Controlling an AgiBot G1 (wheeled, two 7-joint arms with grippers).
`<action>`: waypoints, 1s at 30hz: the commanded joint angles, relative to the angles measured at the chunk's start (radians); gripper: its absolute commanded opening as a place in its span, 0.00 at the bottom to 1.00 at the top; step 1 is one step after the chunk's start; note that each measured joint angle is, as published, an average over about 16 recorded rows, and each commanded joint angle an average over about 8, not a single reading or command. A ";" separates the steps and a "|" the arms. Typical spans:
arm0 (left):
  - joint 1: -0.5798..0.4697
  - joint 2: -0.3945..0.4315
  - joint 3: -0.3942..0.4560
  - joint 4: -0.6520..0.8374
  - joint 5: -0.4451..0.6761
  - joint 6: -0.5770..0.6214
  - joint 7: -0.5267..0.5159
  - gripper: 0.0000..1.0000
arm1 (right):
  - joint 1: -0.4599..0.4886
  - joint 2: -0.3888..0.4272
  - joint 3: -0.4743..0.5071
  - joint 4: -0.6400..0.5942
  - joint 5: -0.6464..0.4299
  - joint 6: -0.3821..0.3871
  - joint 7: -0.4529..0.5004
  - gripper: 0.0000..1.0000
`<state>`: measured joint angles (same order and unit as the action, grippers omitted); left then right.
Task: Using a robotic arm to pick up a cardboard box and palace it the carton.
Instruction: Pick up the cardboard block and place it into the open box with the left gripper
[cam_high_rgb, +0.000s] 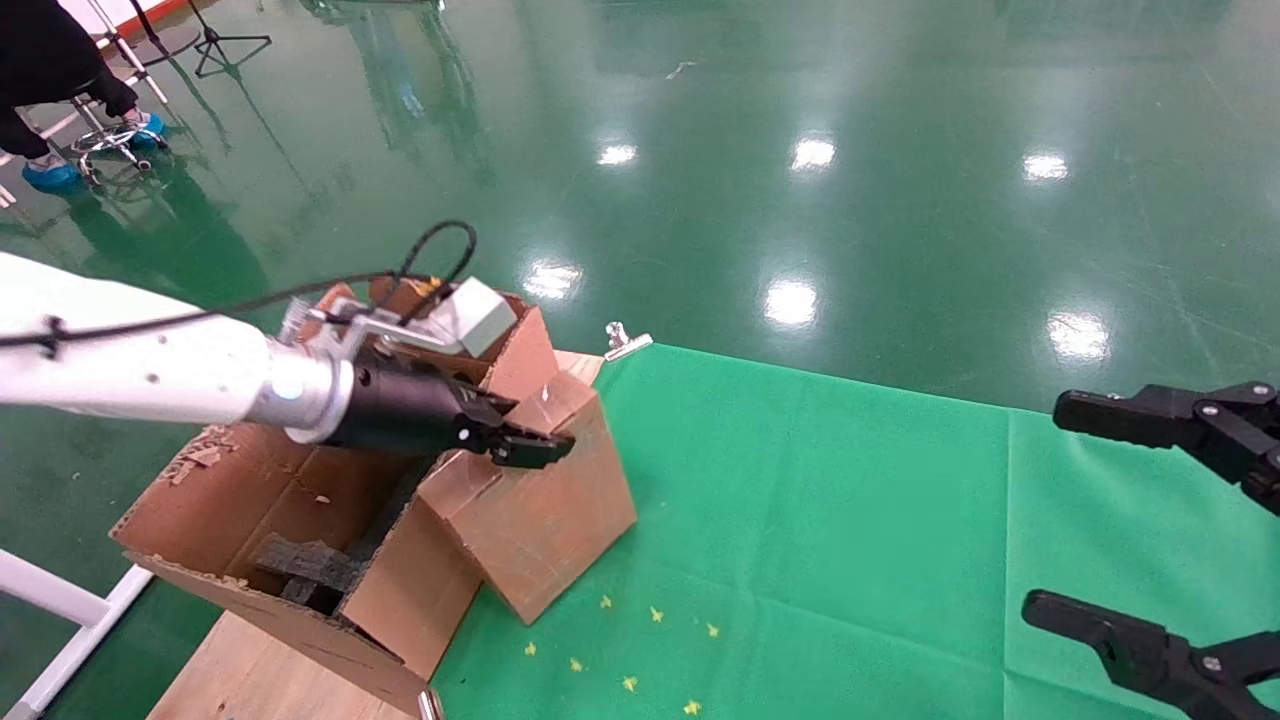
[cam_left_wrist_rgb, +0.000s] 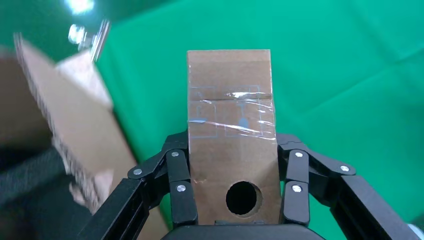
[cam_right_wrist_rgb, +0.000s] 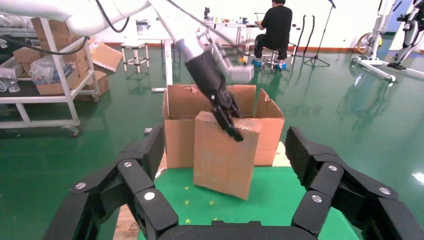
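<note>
The white robotic arm (cam_high_rgb: 150, 370) reaches in from the left. Its left gripper (cam_high_rgb: 530, 448) is shut on the narrow top end of the cardboard box (cam_high_rgb: 540, 510). The box hangs tilted beside the carton's (cam_high_rgb: 400, 590) near flap, its low corner close over the green mat; I cannot tell whether it touches. In the left wrist view the fingers (cam_left_wrist_rgb: 177, 165) clamp both sides of the box (cam_left_wrist_rgb: 230, 125), which has tape and a round hole. Black foam (cam_high_rgb: 305, 565) lies inside the carton. My right gripper (cam_high_rgb: 1050, 508) is open and empty at the right edge.
A green mat (cam_high_rgb: 850, 500) covers the table, with small yellow scraps (cam_high_rgb: 630, 640) near the front. A metal clip (cam_high_rgb: 625, 340) holds its far corner. A white frame (cam_high_rgb: 60, 600) stands left of the carton. A seated person (cam_right_wrist_rgb: 275, 25) and a shelf cart (cam_right_wrist_rgb: 45, 65) are far off.
</note>
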<state>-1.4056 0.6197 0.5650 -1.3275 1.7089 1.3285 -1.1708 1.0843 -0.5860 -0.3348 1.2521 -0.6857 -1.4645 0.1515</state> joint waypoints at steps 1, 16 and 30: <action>-0.011 -0.004 -0.009 0.004 -0.029 0.011 0.027 0.00 | 0.000 0.000 0.000 0.000 0.000 0.000 0.000 1.00; -0.244 -0.177 -0.188 0.150 -0.202 0.065 0.312 0.00 | 0.000 0.000 0.000 0.000 0.000 0.000 0.000 1.00; -0.201 -0.240 -0.152 0.546 -0.071 0.010 0.601 0.00 | 0.000 0.000 0.000 0.000 0.000 0.000 0.000 1.00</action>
<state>-1.6089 0.3875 0.4102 -0.7854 1.6353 1.3277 -0.5767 1.0843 -0.5859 -0.3350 1.2521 -0.6855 -1.4644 0.1514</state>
